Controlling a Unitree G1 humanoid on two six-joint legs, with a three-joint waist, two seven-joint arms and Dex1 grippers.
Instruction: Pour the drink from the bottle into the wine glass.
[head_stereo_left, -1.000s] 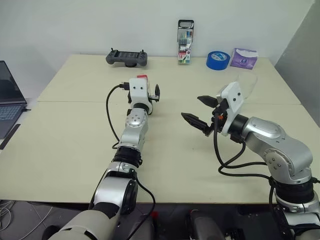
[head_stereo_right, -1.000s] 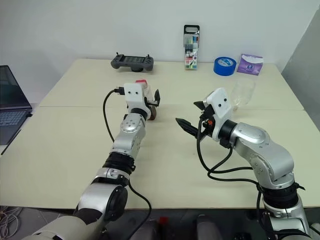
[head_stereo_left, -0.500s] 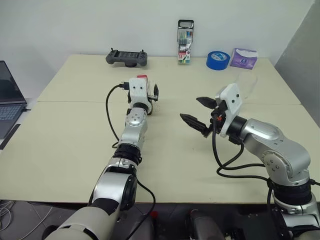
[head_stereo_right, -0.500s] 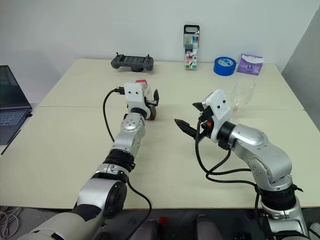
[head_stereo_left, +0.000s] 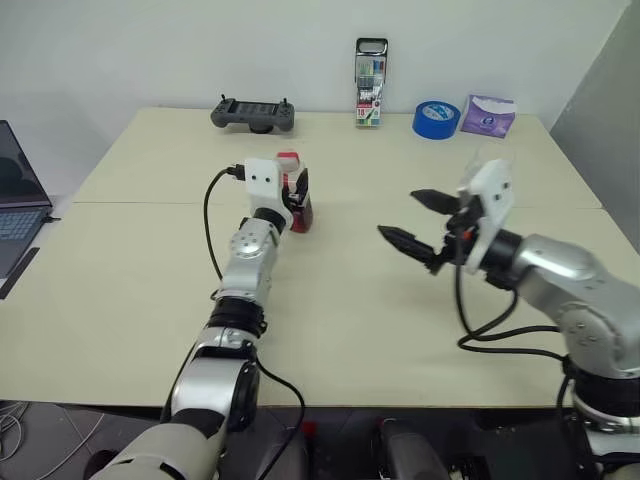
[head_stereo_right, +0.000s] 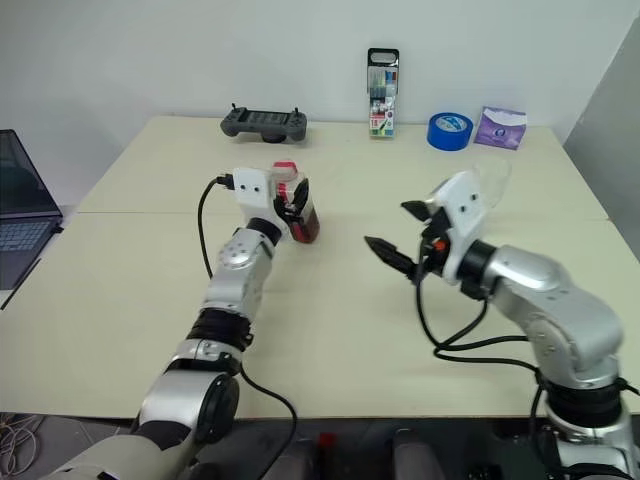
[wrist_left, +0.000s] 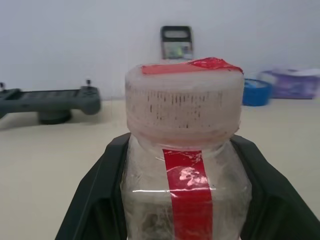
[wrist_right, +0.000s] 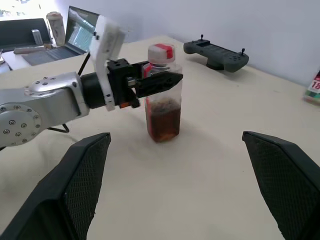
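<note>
Plastic bottle (wrist_right: 162, 95) is sitting clenched in my left gripper (head_stereo_right: 296, 203) (cap on). My right gripper (head_stereo_left: 425, 220) is hanging spread, empty. Uncapping is coming next, I judge.

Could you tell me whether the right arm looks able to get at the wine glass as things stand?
Probably yes: the wine glass stands just behind the open right claw, with nothing between them, though the claw faces away.

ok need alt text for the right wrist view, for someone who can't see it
The robot's left hand is closed around the upper part of a small clear bottle standing on a beige table, with dark reddish-brown drink filling its lower part. The right hand's two black fingers spread wide in the foreground; a grey controller and a laptop sit behind.
</note>
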